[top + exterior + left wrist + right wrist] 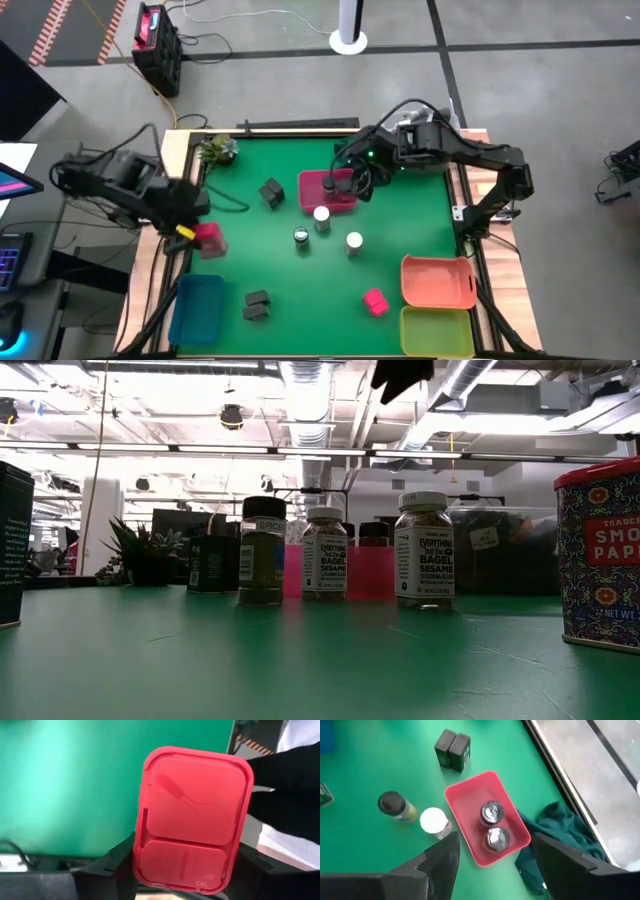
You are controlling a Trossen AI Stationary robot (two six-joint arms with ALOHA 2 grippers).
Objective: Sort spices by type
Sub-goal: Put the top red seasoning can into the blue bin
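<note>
My left gripper point(203, 236) is shut on a red-lidded tin, held above the table's left part. A second red-lidded tin stands near the front. My right gripper point(355, 186) hangs open over the pink tray point(465, 807), nothing between its fingers. Two dark-capped jars point(492, 812) stand in that tray. Outside it, on the green mat, stand a white-capped jar point(434, 820), a dark-capped jar point(392, 802) and another white-capped jar point(354, 242). Dark boxes rest at the far middle point(271, 192) and the near left point(257, 305). My left gripper pinches the tin between its two fingers, one on each long side point(138, 865), near one short end. The fingers slant down from the table's left side. The tin is lifted clear of the mat, its lidded face turned toward the wrist camera.
A blue tray point(197, 305) sits at the near left; an orange tray point(438, 280) and a green tray point(437, 330) sit at the near right. A small plant point(218, 150) stands in the far left corner. A green cloth point(555, 830) lies beside the pink tray.
</note>
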